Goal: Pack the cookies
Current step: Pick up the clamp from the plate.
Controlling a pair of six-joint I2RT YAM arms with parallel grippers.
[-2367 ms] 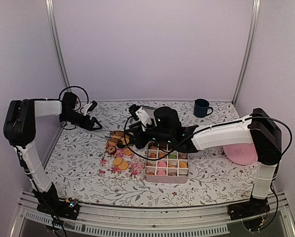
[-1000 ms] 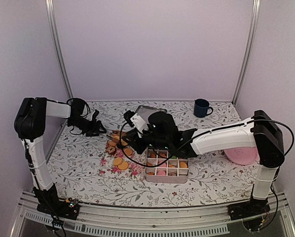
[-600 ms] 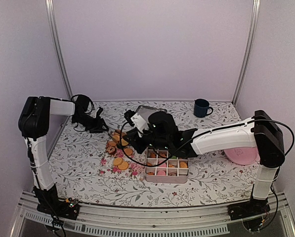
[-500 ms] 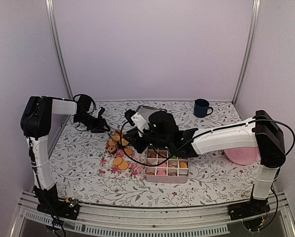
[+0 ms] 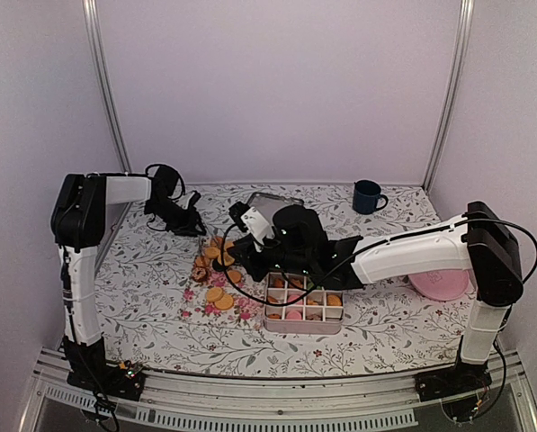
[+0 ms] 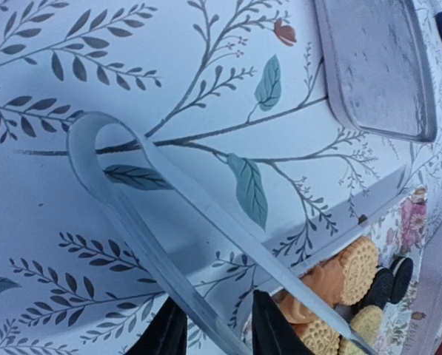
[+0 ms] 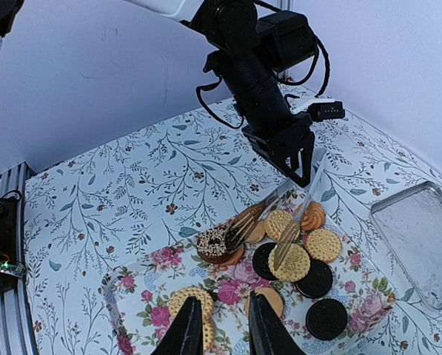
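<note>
Left wrist view: the left gripper (image 6: pixel 215 314) has its black fingers (image 6: pixel 269 333) closing on the clear tongs (image 6: pixel 206 207), one arm of which runs down between them; the tongs' looped end lies away from the camera, and their tips point toward the cookies (image 6: pixel 354 270). In the right wrist view the right gripper (image 7: pixel 222 307) hangs well above the table; its fingers (image 7: pixel 187 329) stand a little apart with nothing between them.

Most loose cookies, golden ones and a few dark ones, lie on a rose-printed tray (image 7: pixel 154 314) left of the divided tin (image 5: pixel 302 327); the tin's visible compartments hold more, orange and pink; the right arm hides its far rows. A grey metal lid (image 6: pixel 376 66) lies flat beyond the pile.

All of it rests on a white tablecloth (image 5: pixel 142 297) printed with leafy sprigs; a blue mug (image 5: pixel 368 195) stands at the far right corner, well apart from the tin; a pink plate (image 5: pixel 434 281) sits at the right edge, partly behind the right arm. Pale lilac walls (image 5: pixel 277 81) close the table in on three sides; two metal posts (image 5: pixel 106 90) rise at the back corners.

Against the earliest top view, the left arm has swung inward; its gripper, then near the table's left edge, now sits close beside the pile. The right arm hardly differs; the cookies, tin, lid, mug and plate lie as they did.
</note>
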